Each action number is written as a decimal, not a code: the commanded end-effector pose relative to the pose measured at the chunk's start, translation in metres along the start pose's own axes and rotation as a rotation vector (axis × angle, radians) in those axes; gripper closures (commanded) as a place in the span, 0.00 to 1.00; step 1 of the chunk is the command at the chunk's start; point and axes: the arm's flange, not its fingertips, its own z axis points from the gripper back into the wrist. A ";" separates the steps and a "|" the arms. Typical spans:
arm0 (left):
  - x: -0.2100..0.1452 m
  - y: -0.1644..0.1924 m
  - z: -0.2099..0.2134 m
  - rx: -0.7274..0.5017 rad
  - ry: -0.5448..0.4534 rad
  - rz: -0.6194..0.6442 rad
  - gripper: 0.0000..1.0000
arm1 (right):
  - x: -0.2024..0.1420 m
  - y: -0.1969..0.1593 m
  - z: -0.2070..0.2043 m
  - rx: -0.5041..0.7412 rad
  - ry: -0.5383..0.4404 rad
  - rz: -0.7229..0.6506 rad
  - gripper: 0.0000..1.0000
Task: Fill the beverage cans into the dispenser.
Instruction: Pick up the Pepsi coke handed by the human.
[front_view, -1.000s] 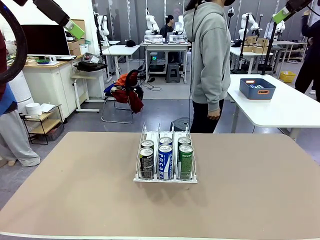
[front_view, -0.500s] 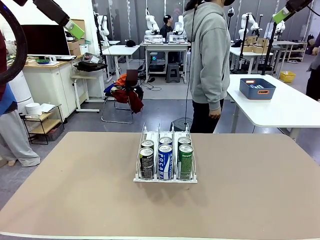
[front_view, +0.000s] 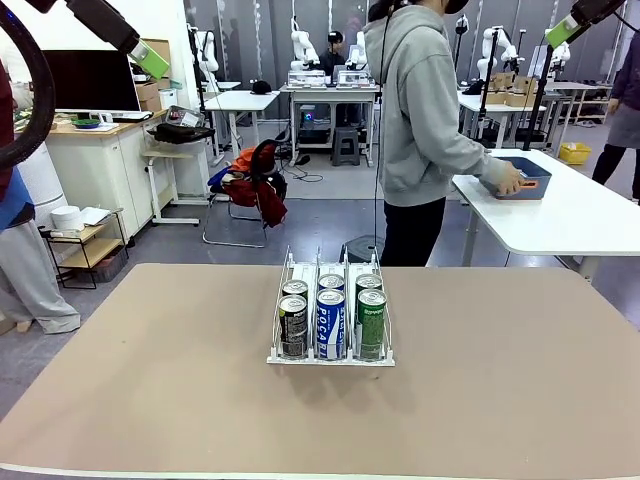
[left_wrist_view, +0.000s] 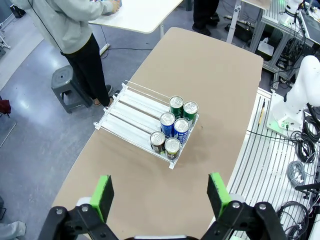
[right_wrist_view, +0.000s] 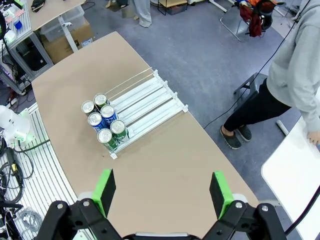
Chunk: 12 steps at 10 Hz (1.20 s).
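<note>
Judged between loads: six beverage cans (front_view: 331, 318) stand at the front of the dispenser (front_view: 330, 360), centre frame; left hand (left_wrist_view: 161, 192) and right hand (right_wrist_view: 162, 191) hang high, wide open, empty; next move needs another can to grasp.

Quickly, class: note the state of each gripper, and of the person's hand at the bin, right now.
Left gripper: open, empty.
Right gripper: open, empty.
Person's hand: at the blue bin; cannot tell what it holds.

Dispenser (front_view: 330, 360): white wire.
Left-lane cans (front_view: 293, 326): black and grey, silver tops.
Middle-lane cans (front_view: 331, 324): blue, white lettering.
Right-lane cans (front_view: 371, 323): green.
Desk (front_view: 150, 380): plain tan.
Bin (front_view: 537, 181): blue.
Person's hoodie (front_view: 420, 100): grey.
</note>
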 end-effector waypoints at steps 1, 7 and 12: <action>0.000 0.001 -0.001 0.002 -0.007 0.000 0.00 | 0.000 0.001 0.001 0.005 -0.002 -0.011 0.00; 0.000 0.001 -0.001 0.002 -0.007 0.000 0.00 | 0.000 0.001 0.001 0.005 -0.002 -0.011 0.00; 0.000 0.001 -0.001 0.002 -0.007 0.000 0.00 | 0.000 0.001 0.001 0.005 -0.002 -0.011 0.00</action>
